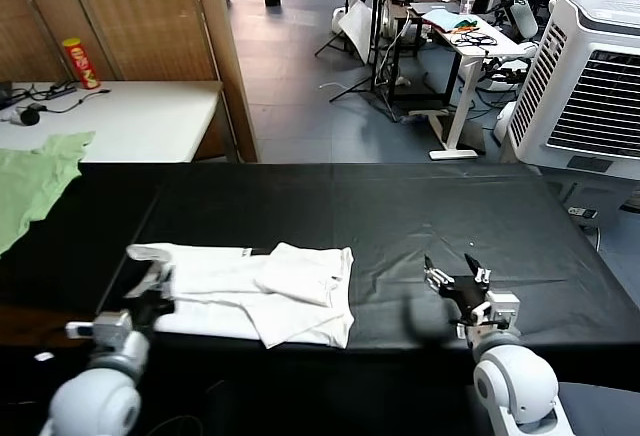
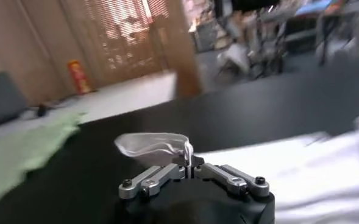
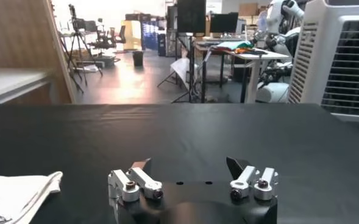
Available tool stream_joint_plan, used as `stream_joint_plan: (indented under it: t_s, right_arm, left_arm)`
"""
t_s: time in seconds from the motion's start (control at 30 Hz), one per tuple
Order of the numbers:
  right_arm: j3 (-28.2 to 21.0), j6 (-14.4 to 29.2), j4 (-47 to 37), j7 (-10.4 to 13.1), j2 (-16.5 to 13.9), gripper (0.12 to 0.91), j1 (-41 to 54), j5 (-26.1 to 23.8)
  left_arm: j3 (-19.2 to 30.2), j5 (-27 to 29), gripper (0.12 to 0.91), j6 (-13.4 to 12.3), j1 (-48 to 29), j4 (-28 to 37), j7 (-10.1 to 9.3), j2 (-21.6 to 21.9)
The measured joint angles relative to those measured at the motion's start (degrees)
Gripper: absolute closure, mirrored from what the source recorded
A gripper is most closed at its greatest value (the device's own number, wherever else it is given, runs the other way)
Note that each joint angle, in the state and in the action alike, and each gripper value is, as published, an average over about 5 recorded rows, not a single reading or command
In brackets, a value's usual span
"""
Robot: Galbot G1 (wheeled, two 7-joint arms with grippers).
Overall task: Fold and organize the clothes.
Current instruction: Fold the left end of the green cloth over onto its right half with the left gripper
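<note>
Our left gripper [image 2: 188, 168] clenched on T-shirt [image 1: 250, 291] sleeve, lifting it ready for next fold; shirt body stretches toward right gripper [image 1: 457, 280], jaws released, waiting well clear above black table [image 1: 400, 206]

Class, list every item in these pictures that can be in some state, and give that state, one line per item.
white T-shirt: partly folded, lying flat on the black table, one edge pinched and lifted.
left tool: shut on the T-shirt's left edge.
right tool: open, empty, over bare table right of the shirt.
green garment: unfolded, spread at the table's far left.
red can: upright on the white table.
</note>
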Motion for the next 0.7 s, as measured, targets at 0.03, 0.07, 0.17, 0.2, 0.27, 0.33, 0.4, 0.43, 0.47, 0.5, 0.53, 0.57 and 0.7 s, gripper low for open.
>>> stream_joint_plan:
  t_s: [0.03,0.07,0.17,0.2,0.27,0.33,0.4,0.43,0.47,0.5,0.53,0.57,0.7]
  right_arm:
    - [0.2,0.0,0.1,0.0,0.0,0.227,-0.2,-0.1]
    - [0.5,0.0,0.2,0.0,0.0,0.227,-0.4,-0.3]
    - [1.2,0.0,0.4,0.0,0.1,0.227,-0.9,-0.6]
    - [1.4,0.0,0.4,0.0,0.2,0.227,-1.1,-0.7]
    - [1.8,0.0,0.5,0.0,0.3,0.227,-1.5,-0.9]
    - [1.9,0.0,0.6,0.0,0.5,0.227,-1.8,-1.2]
    - [2.0,0.0,0.6,0.0,0.8,0.227,-2.0,-1.5]
    - [2.1,0.0,0.6,0.0,0.9,0.227,-2.1,-1.6]
    - [2.1,0.0,0.6,0.0,1.0,0.227,-2.1,-1.7]
    - [2.0,0.0,0.6,0.0,1.1,0.227,-2.1,-1.9]
    - [2.0,0.0,0.5,0.0,1.2,0.227,-2.1,-2.0]
    - [1.9,0.0,0.5,0.0,1.3,0.227,-2.0,-2.0]
    - [1.6,-0.1,0.1,0.0,1.6,0.227,-1.7,-2.5]
  left_arm:
    - [1.5,-1.6,0.878,0.7,-0.6,-0.6,-0.39,-0.6]
    - [3.0,-3.2,0.878,1.4,-1.2,-1.1,-0.69,-1.2]
    - [7.4,-6.8,0.878,2.9,-3.2,-2.0,-1.51,-3.1]
    - [8.8,-7.6,0.878,3.2,-3.8,-2.1,-1.76,-3.7]
    - [11.4,-8.6,0.878,3.6,-5.0,-2.1,-2.22,-5.0]
    - [13.8,-9.1,0.878,3.8,-6.2,-2.0,-2.62,-6.2]
    - [15.9,-9.4,0.878,3.9,-7.5,-1.7,-2.92,-7.2]
    - [16.8,-9.5,0.878,3.9,-8.1,-1.5,-3.04,-7.7]
    - [17.5,-9.6,0.878,3.9,-8.6,-1.4,-3.12,-8.2]
    - [18.2,-9.6,0.878,3.9,-9.1,-1.3,-3.16,-8.6]
    - [18.8,-9.5,0.878,3.9,-9.5,-1.1,-3.17,-9.0]
    - [19.3,-9.5,0.878,3.9,-9.7,-1.0,-3.17,-9.4]
    - [20.9,-9.0,0.878,3.8,-9.9,-0.7,-3.13,-10.8]
